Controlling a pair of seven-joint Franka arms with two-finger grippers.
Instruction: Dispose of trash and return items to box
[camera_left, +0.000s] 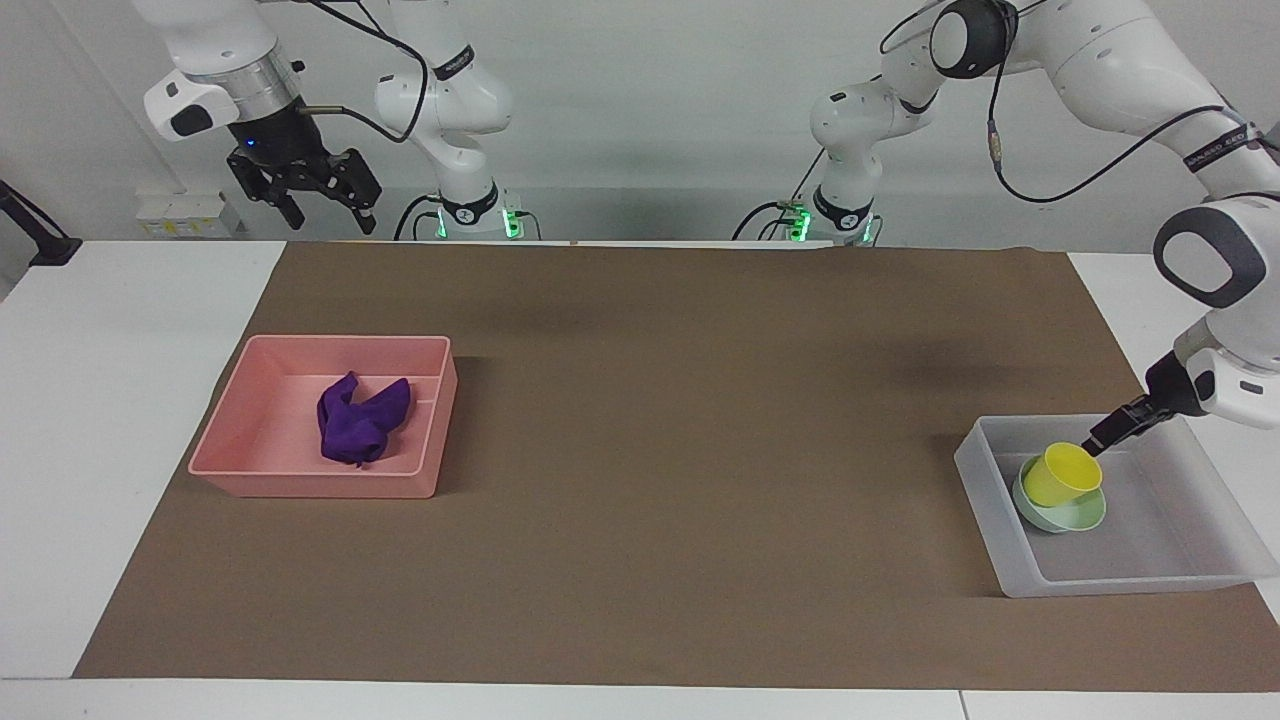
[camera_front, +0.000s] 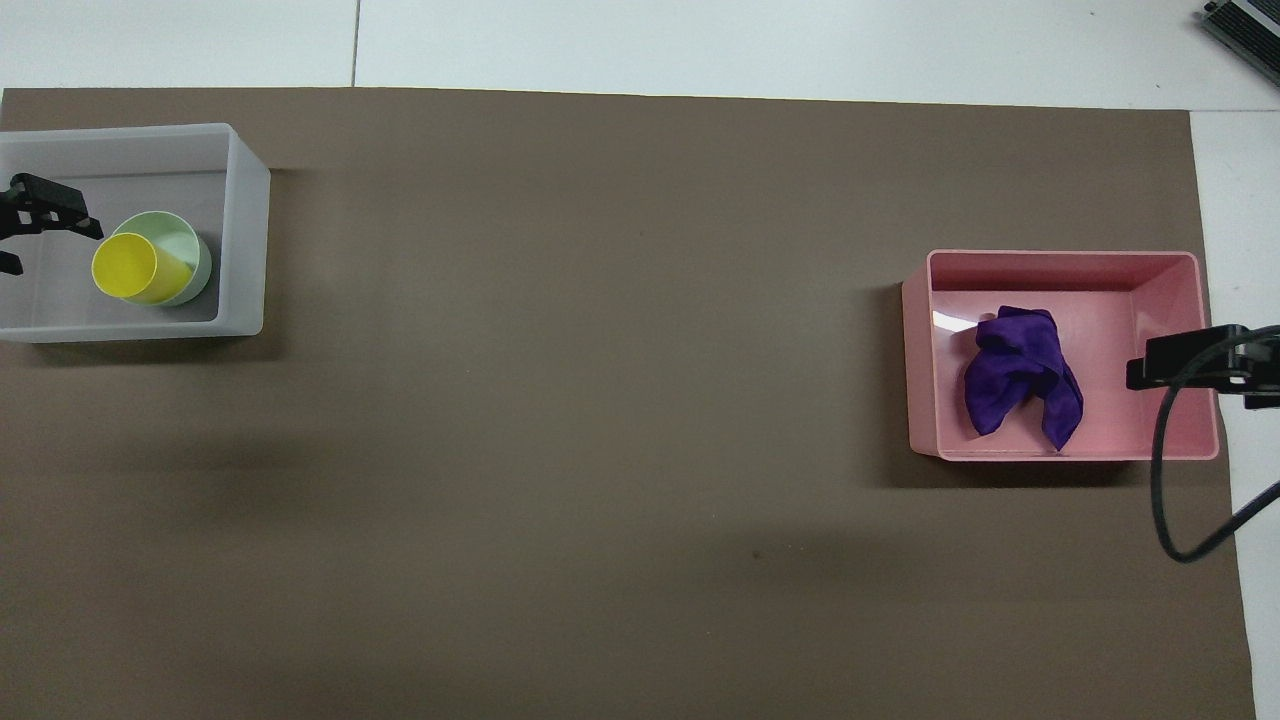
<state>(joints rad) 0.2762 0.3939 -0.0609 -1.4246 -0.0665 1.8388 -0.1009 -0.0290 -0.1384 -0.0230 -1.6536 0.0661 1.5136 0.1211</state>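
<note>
The trash, a purple cloth wad (camera_left: 362, 420) (camera_front: 1020, 375), lies in the pink tray (camera_left: 310, 486) (camera_front: 1060, 258). At the left arm's end, the box (camera_left: 1100, 580) (camera_front: 246, 240) holds a mint-green bowl (camera_left: 1078, 518) (camera_front: 192, 252). A yellow cup (camera_left: 1062, 474) (camera_front: 128, 270) stands in that bowl, mouth up and slightly tilted. My left gripper (camera_left: 1105, 438) (camera_front: 55, 248) is open just beside the cup's rim, over the box, holding nothing. Raised high over the table edge by the robots, my right gripper (camera_left: 330, 205) hangs open and empty.
A brown mat (camera_left: 680, 420) (camera_front: 600, 400) covers most of the white table (camera_left: 110, 400). The pink tray sits toward the right arm's end. A black cable (camera_front: 1170, 500) hangs from the right arm beside that tray.
</note>
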